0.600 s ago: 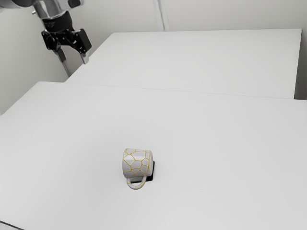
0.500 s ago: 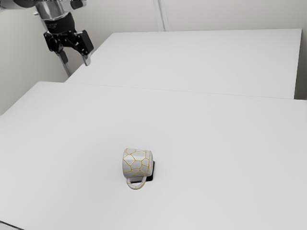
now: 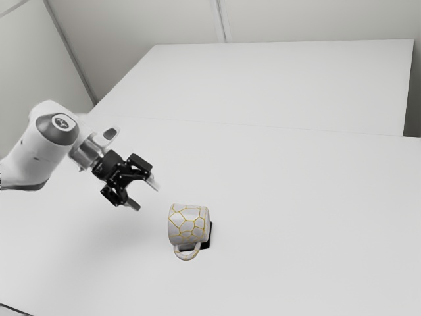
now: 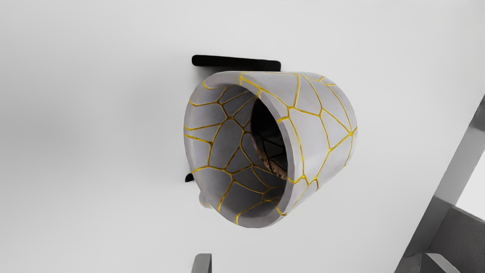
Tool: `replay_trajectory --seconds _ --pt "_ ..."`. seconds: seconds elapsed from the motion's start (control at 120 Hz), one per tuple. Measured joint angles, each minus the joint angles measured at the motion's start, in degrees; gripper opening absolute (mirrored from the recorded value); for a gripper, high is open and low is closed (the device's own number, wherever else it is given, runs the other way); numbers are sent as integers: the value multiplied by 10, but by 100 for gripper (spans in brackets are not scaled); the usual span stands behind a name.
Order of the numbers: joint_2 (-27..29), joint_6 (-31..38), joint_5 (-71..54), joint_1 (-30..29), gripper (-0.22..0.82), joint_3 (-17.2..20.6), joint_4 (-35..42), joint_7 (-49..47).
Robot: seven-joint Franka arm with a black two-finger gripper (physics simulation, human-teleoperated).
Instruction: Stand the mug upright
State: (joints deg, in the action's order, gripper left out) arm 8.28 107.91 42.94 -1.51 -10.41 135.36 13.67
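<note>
One mug (image 3: 187, 224), grey-white with a network of gold lines, lies on its side on the white table (image 3: 296, 197). It rests near my gripper (image 3: 146, 197), past the fingertips and apart from them. My arm (image 3: 36, 148) enters from the exterior view's left, and the gripper slants down toward the table on the mug's side, held above the surface. Its two fingers stand spread, with a wide gap between them.

In the exterior view the mug is offset from the fingertips toward the exterior view's right and toward the camera. Its looped handle (image 3: 187, 255) projects from the mug's wall on the side nearer that camera. A black object (image 3: 209, 240) shows at the edge of the mug and behind the handle, partly covered by both; I cannot tell what it is or whether the mug touches it.

In the wrist view the gripper (image 4: 318, 263) has its fingertips well apart, and the mug lies ahead of them, nearer the line of one finger than of the other. Its open mouth (image 4: 238, 148) is turned partly toward the wrist camera, showing gold lines along the inner wall and a dark area deeper inside.
</note>
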Motion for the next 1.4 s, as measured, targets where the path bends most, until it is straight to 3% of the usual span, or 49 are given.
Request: replay_trajectory --seconds 0.158,0.375,0.558,0.892,1.05,1.125,1.25,1.4 --pt "2 55 177 0 60 -17 80 105" --pt "-5 76 320 0 60 -21 136 230" --pt "-26 68 405 0 60 -18 152 308" --pt "-33 63 486 3 59 25 164 402" --pt "-34 70 495 2 20 28 164 428" --pt "-32 71 496 2 6 30 164 437" --pt "-24 72 495 2 -7 31 159 448" --pt "-5 78 466 2 -13 48 106 454"
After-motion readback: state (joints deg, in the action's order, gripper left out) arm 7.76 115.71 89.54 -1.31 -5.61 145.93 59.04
